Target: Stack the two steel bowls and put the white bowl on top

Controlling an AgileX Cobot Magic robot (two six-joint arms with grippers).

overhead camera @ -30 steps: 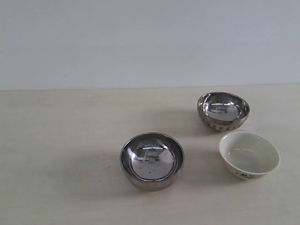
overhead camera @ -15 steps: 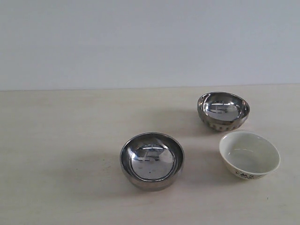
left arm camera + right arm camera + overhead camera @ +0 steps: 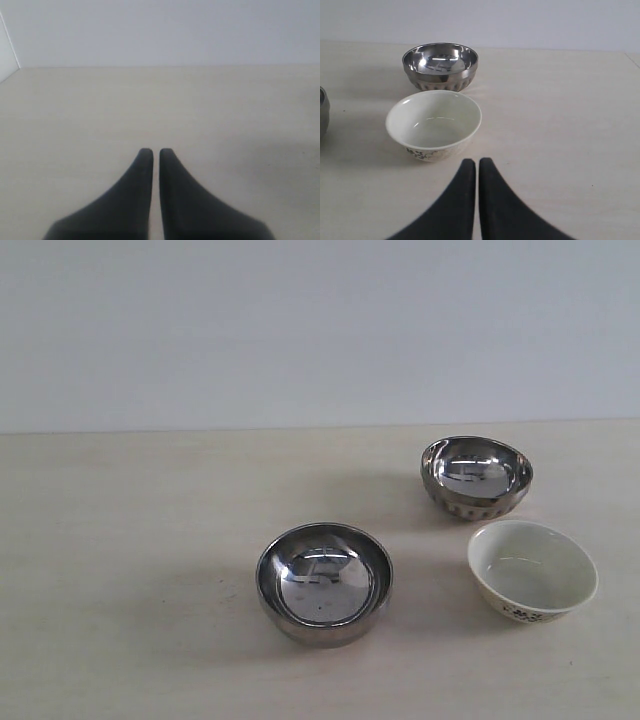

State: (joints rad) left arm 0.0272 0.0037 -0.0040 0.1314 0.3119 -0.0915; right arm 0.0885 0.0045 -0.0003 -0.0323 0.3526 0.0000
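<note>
The left gripper (image 3: 151, 152) has two black fingers (image 3: 131, 200). Each finger is wide at its base and gets thin toward a small round tip, like a curved horn. They look smooth and dull. The right gripper (image 3: 473, 162) has the same two black fingers (image 3: 496, 205).

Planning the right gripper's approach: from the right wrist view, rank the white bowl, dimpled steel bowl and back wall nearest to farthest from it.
1. white bowl, just ahead of the right gripper.
2. dimpled steel bowl, behind it.
3. back wall, beyond the table.
</note>
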